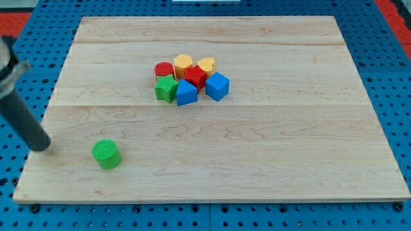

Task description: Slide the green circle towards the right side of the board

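The green circle (106,154) is a short green cylinder standing alone near the board's lower left. My rod comes in from the view's left edge, and my tip (42,146) rests on the board left of the green circle, with a clear gap between them. Several other blocks sit clustered at the upper middle: a red cylinder (164,69), a yellow hexagon (183,63), a yellow heart (206,65), a red star (196,77), a green star (166,88), a blue block (186,93) and a blue cube (217,86).
The wooden board (289,147) lies on a blue pegboard table (393,96). The board's left edge runs close to my tip.
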